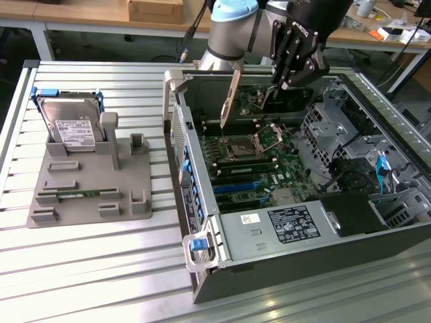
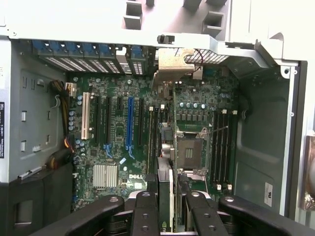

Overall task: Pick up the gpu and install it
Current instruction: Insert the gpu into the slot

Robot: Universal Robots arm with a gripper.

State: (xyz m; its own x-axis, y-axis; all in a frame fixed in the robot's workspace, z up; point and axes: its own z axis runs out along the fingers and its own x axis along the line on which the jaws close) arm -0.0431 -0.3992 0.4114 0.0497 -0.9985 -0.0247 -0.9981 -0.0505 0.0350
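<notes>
The gpu (image 1: 232, 94) hangs over the open computer case (image 1: 283, 229), with my gripper (image 1: 281, 79) shut on it. Its silver end bracket points down toward the motherboard (image 1: 259, 168), just inside the case's back wall. In the wrist view the gpu (image 2: 166, 189) appears edge-on between my black fingers (image 2: 145, 209), with its bracket end at the far side near the slot covers. The card floats above the board between the CPU socket (image 2: 189, 150) and the expansion slots; the blue slot (image 2: 130, 123) lies off to one side of it.
On the exterior view's left, a grey fixture (image 1: 87, 182) holds a silver hard drive (image 1: 71, 124) and a memory stick (image 1: 67, 195). Inside the case are the CPU socket (image 1: 242, 145), memory slots, drive cages (image 1: 363, 148) and cables (image 2: 61, 98).
</notes>
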